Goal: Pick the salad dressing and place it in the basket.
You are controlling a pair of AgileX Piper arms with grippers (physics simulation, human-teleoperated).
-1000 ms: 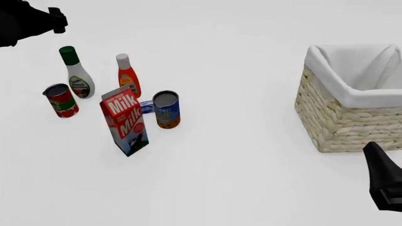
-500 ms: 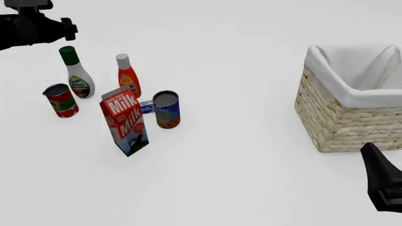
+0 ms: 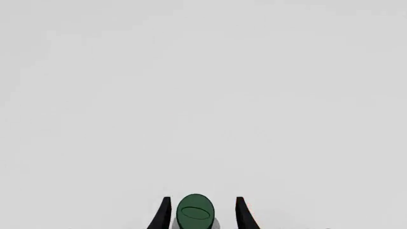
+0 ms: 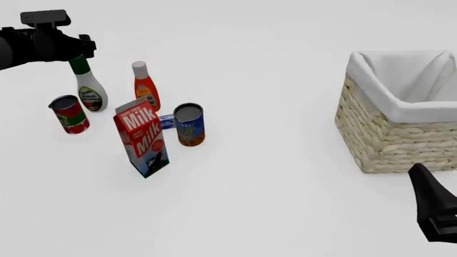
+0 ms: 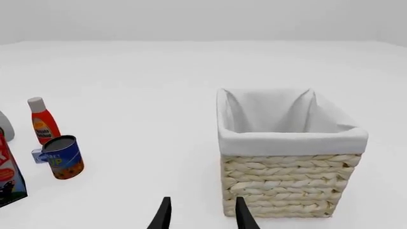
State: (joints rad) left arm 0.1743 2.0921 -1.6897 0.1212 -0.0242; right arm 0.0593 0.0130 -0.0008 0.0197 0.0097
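The salad dressing (image 4: 90,88) is standing upright near the counter's far left corner, a red tomato can (image 4: 69,114) just beside it toward the near edge and the slimmer orange-red bottle (image 4: 145,85) close on its other side. It looks like a rigid plastic bottle, probably light, smooth and a bit slippery at the pear-shaped belly, so the narrow neck under the dark green cap (image 3: 194,211) looks like the sensible place to take hold. The left gripper (image 3: 201,212) is sitting right at that cap: in the left wrist view the jaws are standing open just wider than the cap, one finger on each side with slim gaps showing, holding nothing yet. A tilt could knock the bottle into the can.

Further out, the milk carton (image 4: 143,137) and a blue-and-orange can (image 4: 190,124) are crowding the middle of the group. The basket (image 4: 400,115) is waiting well apart by the right edge, nothing in the part of its lining that shows. The right gripper (image 5: 201,214) is hanging near the right front corner, facing the basket, jaws parted and empty.
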